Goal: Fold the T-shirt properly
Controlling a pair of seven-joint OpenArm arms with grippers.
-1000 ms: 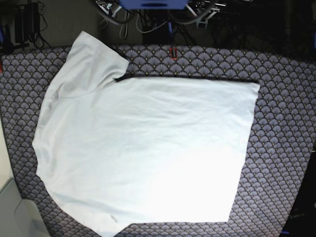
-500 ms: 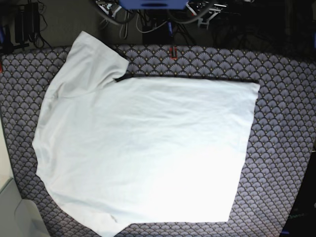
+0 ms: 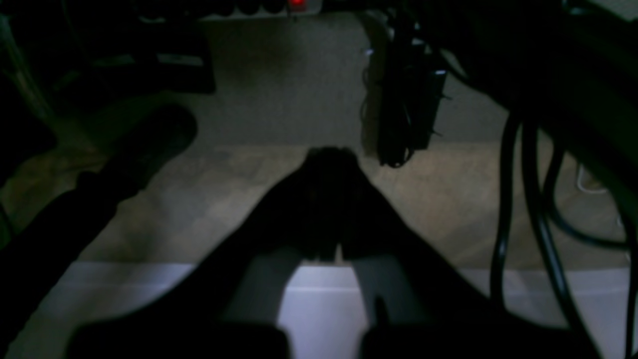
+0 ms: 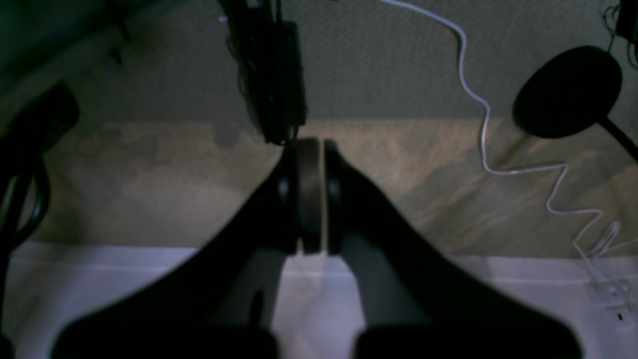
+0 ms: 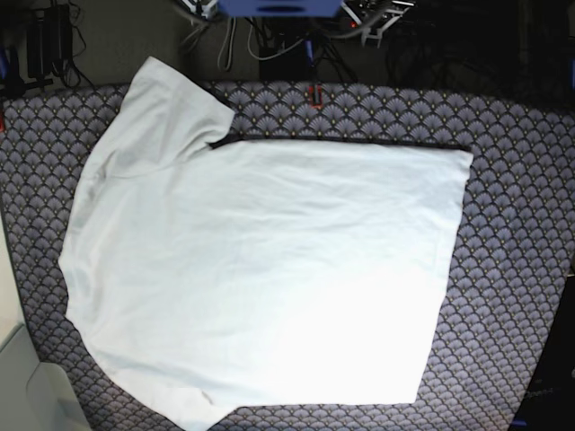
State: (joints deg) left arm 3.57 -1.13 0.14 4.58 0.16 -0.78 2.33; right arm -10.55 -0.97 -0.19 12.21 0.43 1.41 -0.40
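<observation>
Start of folding: T-shirt spread flat on patterned counter, far from both grippers, untouched. Left gripper and right gripper closed, empty, parked over floor. Next, probably: open, descend onto a sleeve or hem edge.

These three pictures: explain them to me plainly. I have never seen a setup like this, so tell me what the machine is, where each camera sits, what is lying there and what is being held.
This is a robot with two arms, each ending in a two-fingered gripper. One picture looks down from above on the work surface; the other two come from small cameras mounted on each wrist, looking along the fingers.

From above, a white T-shirt lies spread flat on a table covered with a scallop-patterned cloth, one sleeve pointing up and left. No arm reaches over it.

The wrist views are dark. The left gripper and the right gripper are both shut with nothing between the fingers, pointing toward the floor and cables away from the shirt. So nothing is held.
</observation>
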